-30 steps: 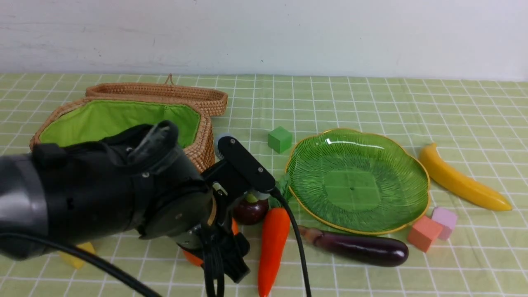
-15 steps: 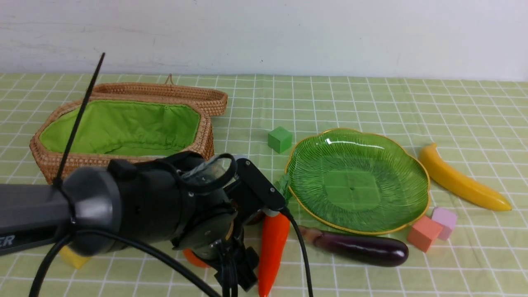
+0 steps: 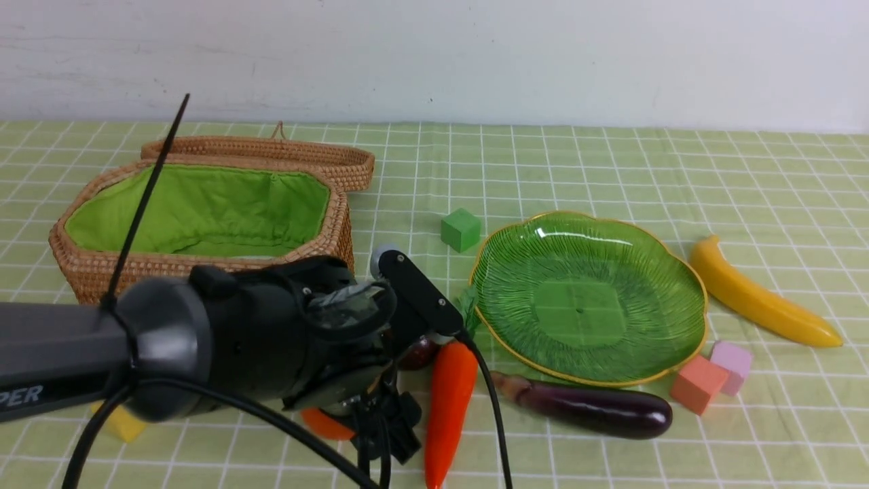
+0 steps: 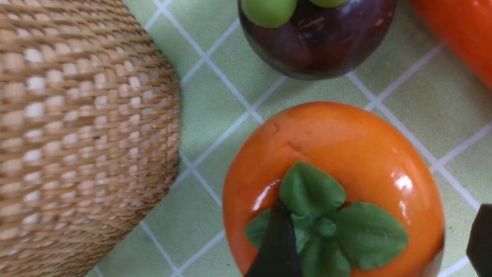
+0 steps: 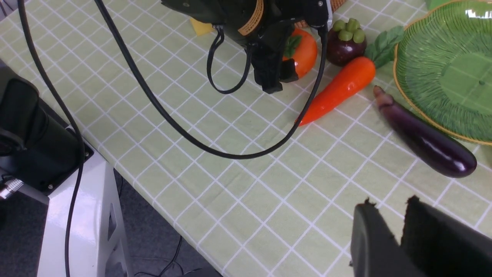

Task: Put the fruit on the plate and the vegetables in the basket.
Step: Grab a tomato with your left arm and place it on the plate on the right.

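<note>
My left gripper (image 4: pixel 378 231) is open and straddles the orange persimmon (image 4: pixel 334 184) on the cloth: one finger lies over its green calyx, the other stands off its far side. The maroon mangosteen (image 4: pixel 315 42) sits just beyond, next to the carrot (image 3: pixel 448 401). The eggplant (image 3: pixel 597 407) lies in front of the green plate (image 3: pixel 587 299), which holds nothing. The banana (image 3: pixel 760 299) lies right of the plate. The wicker basket (image 3: pixel 75 268) stands open at the back left. My right gripper (image 5: pixel 388 206) hovers near the table's front edge, slightly open with nothing between its fingers.
A green cube (image 3: pixel 461 229) sits at the plate's back left. An orange-pink cube (image 3: pixel 698 384) and a lilac cube (image 3: pixel 732 363) sit at the plate's front right. A yellow cube (image 3: pixel 122 421) lies under my left arm. The left arm's cable (image 5: pixel 230 154) loops over the cloth.
My left arm has come down from in front of the basket onto the persimmon and now hides most of the mangosteen. The fruit and vegetables have not moved.
</note>
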Action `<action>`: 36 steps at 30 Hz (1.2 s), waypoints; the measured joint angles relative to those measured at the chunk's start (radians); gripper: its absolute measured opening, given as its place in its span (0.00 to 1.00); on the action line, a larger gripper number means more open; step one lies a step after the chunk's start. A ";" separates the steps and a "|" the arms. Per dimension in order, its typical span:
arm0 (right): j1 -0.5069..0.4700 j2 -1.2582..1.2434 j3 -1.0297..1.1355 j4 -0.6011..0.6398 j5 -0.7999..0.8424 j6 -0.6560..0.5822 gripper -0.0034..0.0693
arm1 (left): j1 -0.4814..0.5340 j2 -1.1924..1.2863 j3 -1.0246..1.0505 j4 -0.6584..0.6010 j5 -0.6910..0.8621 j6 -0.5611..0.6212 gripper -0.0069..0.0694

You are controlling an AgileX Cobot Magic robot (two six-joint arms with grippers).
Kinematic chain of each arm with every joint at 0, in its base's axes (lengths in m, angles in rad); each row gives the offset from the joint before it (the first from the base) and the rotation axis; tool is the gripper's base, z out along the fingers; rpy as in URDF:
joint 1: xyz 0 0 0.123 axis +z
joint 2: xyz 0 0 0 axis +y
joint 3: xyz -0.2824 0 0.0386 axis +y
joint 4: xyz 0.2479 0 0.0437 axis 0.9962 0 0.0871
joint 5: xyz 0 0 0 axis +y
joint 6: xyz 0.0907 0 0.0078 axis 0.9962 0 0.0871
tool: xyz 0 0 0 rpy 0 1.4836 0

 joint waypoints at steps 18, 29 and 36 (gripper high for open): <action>0.000 0.000 0.000 0.000 0.000 0.000 0.24 | 0.000 0.051 -0.020 0.029 0.052 -0.042 0.68; 0.000 -0.006 0.000 0.000 0.000 0.000 0.25 | 0.000 0.024 -0.020 -0.008 0.104 -0.057 0.67; 0.000 -0.006 0.000 0.000 0.000 0.003 0.24 | 0.000 -0.109 -0.008 -0.189 0.167 0.004 0.67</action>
